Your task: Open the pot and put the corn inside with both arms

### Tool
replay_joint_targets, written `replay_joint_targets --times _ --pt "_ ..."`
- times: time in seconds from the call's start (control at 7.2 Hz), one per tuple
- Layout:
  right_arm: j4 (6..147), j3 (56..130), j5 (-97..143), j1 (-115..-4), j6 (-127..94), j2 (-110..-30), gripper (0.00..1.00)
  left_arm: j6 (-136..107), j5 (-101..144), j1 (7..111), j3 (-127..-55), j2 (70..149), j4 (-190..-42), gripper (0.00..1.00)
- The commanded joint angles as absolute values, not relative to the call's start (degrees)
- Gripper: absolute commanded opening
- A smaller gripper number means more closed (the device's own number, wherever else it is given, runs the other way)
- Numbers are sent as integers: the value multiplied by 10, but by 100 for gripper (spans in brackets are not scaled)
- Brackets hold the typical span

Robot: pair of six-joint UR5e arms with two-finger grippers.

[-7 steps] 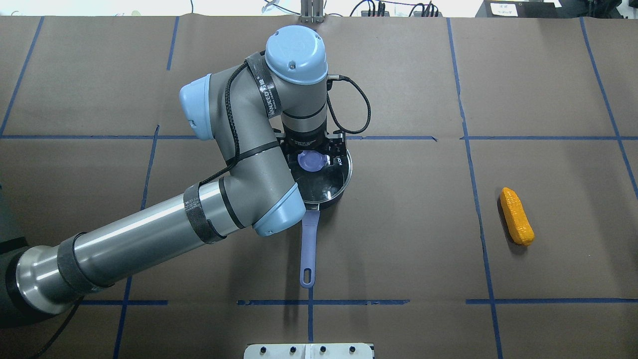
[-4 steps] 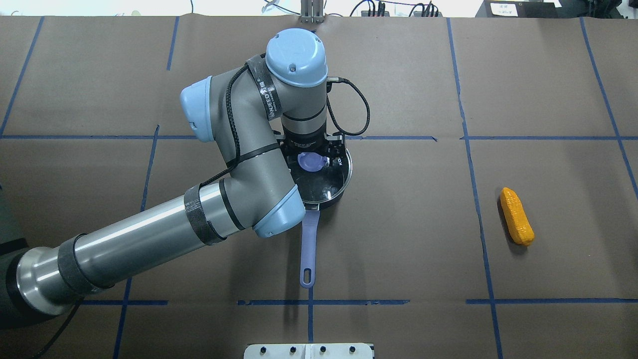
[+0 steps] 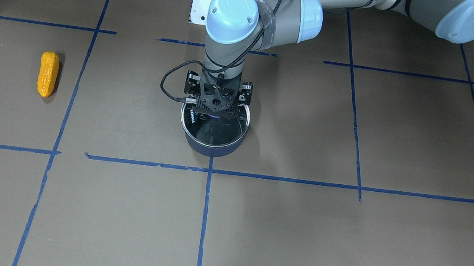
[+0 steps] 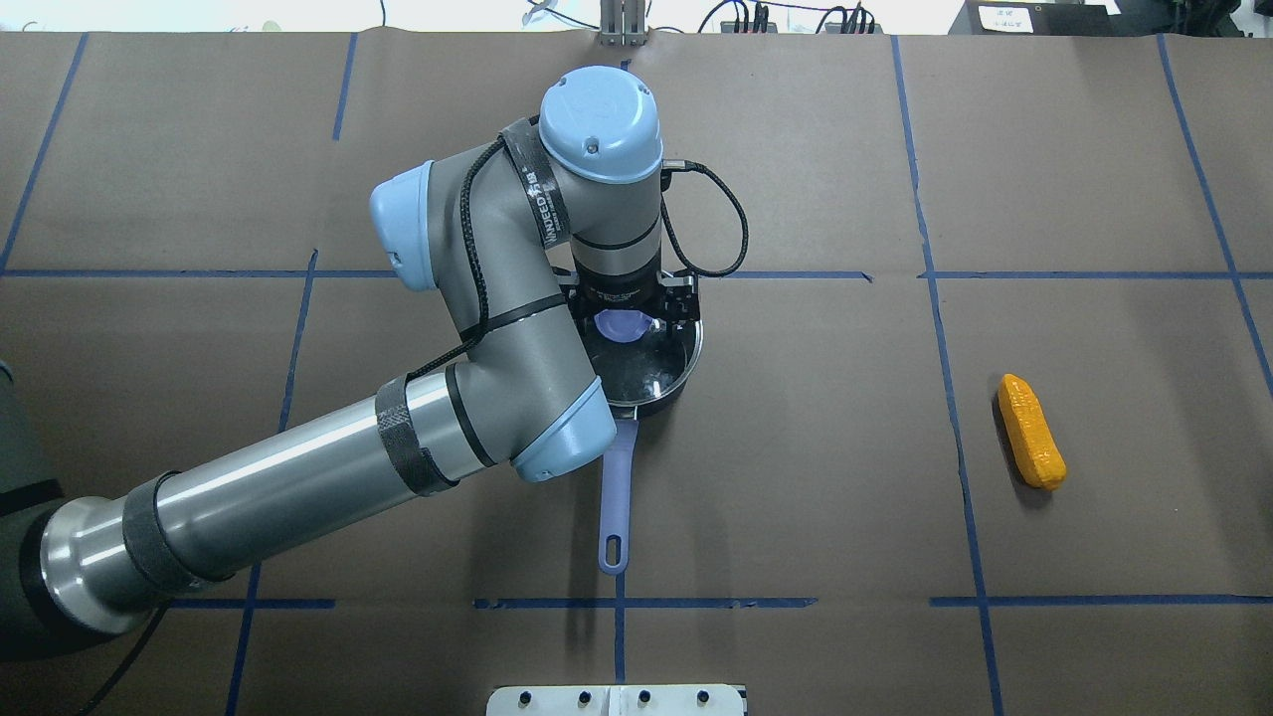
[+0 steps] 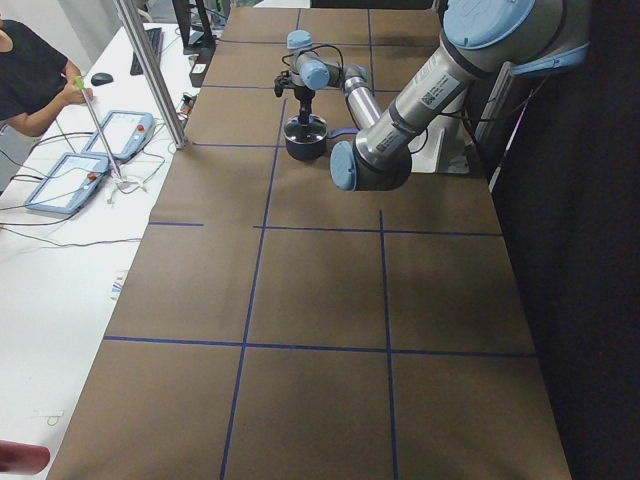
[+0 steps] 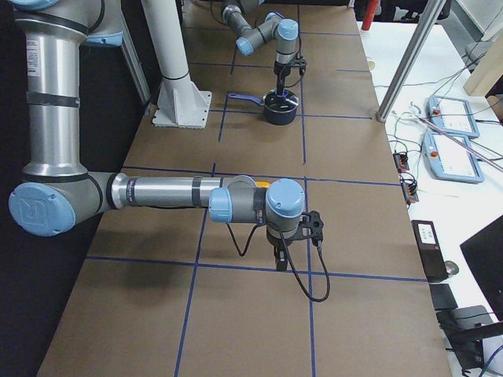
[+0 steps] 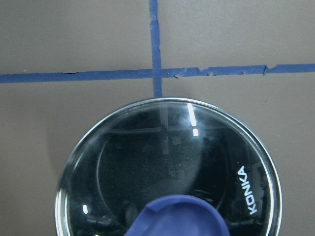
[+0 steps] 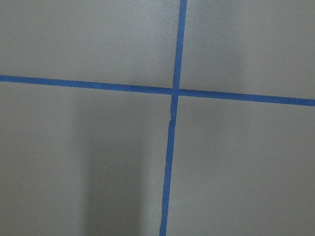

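Note:
The navy pot (image 4: 684, 376) stands mid-table with its lavender handle (image 4: 617, 487) pointing toward the robot. Its glass lid (image 7: 167, 162) sits on it, with the purple knob (image 4: 622, 325) on top. My left gripper (image 3: 214, 112) points straight down over the knob (image 7: 177, 216); the wrist hides the fingertips, so I cannot tell whether they have closed on it. The corn (image 4: 1031, 431) lies alone on the table far to the right. My right gripper (image 6: 279, 255) hangs above bare table, seen only in the exterior right view; its state cannot be told.
Brown paper with blue tape lines (image 8: 172, 91) covers the table. The white base mount (image 4: 617, 699) is at the near edge. Control tablets (image 6: 456, 149) and cables lie on a side table beyond the far edge. A person (image 5: 30, 80) stands there.
My left arm's wrist and elbow have shifted slightly right and toward the robot. The pot, the lid and the corn have not moved.

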State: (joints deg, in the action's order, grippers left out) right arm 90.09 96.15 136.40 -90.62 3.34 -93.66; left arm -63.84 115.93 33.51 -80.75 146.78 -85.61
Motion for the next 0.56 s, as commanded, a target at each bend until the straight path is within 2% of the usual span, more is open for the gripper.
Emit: replay_joint_targets --times 0.0,0.28,0.42 --pt "901 962 1364 -906 33 -936 100 -639 1159 335 -807 1467 -857 74" --pt "901 962 1364 -906 33 -936 100 -639 1158 335 -809 1468 -857 38" --pt "901 962 1364 -906 33 -936 100 -640 1158 336 -814 1468 -855 28"
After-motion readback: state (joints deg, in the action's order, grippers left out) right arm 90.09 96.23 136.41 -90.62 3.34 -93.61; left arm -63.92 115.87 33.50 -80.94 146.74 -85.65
